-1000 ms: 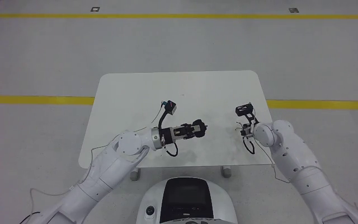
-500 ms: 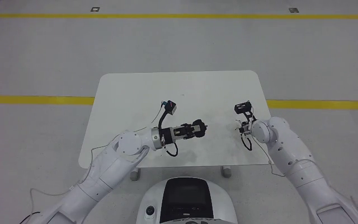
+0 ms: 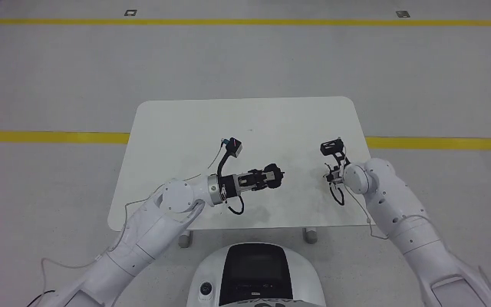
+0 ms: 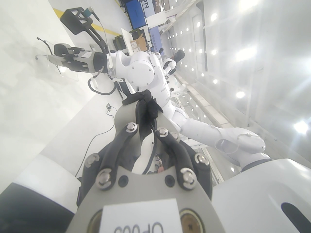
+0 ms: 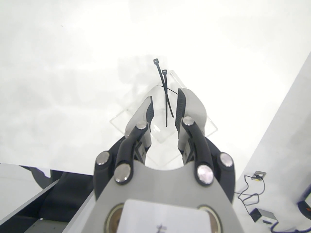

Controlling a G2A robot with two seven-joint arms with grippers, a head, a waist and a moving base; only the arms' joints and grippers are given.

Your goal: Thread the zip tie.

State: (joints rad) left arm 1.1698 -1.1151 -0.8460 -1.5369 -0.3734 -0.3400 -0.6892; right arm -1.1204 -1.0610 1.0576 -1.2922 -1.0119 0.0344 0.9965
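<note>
Black ribbed pads are standing apart on the right gripper [image 5: 165, 95]. Its jaws are held moderately wide and are straddling two black zip ties [image 5: 165, 90]. The ties are lying crossed on a clear plate [image 5: 159, 134], with their tail ends between the jaws and their square heads pointing toward the plate's far edge.

From where I'm standing, this looks like the pick-up before any threading. The ties are crossing just ahead of the fingertips, so closing there would be risking both straps at once. The better move is probably to be shifting toward the tails, where the two are parting slightly, and closing on the outer one only.

The straps are thin and are lying flat on a slick surface. The pads will likely need to be brushing the plate before closing. A slow squeeze should help, since the plate may be sliding under a sideways push.

The plate itself is resting on the white worktop [image 5: 73, 49].

The left gripper [image 4: 145, 103] is hanging well apart from the plate, above the worktop. Its jaws are drawn together with something dark at the tips, and I cannot tell what it is. It seems to be waiting, and it will be wanting the picked tie's head left free.
</note>
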